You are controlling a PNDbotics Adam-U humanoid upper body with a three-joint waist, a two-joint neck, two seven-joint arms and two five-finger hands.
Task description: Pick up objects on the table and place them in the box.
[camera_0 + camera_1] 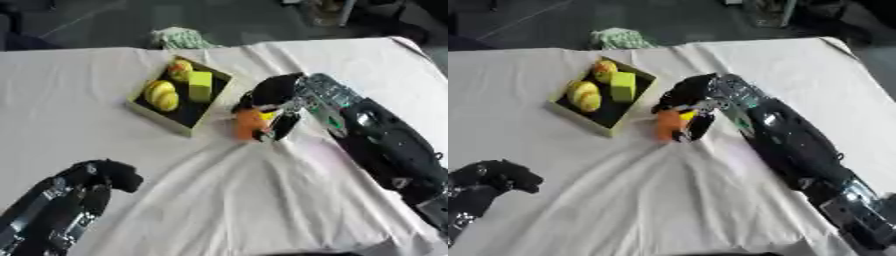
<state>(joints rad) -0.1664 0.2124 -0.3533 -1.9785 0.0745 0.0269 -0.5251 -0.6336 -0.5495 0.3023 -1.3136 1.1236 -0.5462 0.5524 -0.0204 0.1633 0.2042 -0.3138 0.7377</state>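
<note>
Right hand [273,102]: comes in from the right side, fingers curled down around an orange object [248,123], so it's gripping that, not spread out. It sits just beside the box, off the box's near-right edge.

Orange object: blocky, plain orange with a bit of yellow showing near the fingers. Can't really tell what it is. It's outside the box, right next to the box's right wall, and its bottom looks to be at or just above the cloth; can't say for sure if it's touching.

Box [160,116]: shallow, pale yellow-green walls, dark bottom, sitting at an angle on the table. Open top.

In the box: a yellow oval thing with ridges [162,95] at the near-left end, a yellow-green block [200,86] right beside it toward the right wall, and a small yellow-orange rounded item [179,69] tucked in the far corner. All three sit close together, and a strip of dark bottom is bare on the side nearest the right hand.

Left hand [112,174]: well away from the box, down toward the lower left. Fingers look curled in and it's holding nothing.

Table [79,120]: covered in a white cloth, with wrinkles fanning out from just below the box.

Beyond the box: a green-and-white bundle [179,37] off the table's far edge.
</note>
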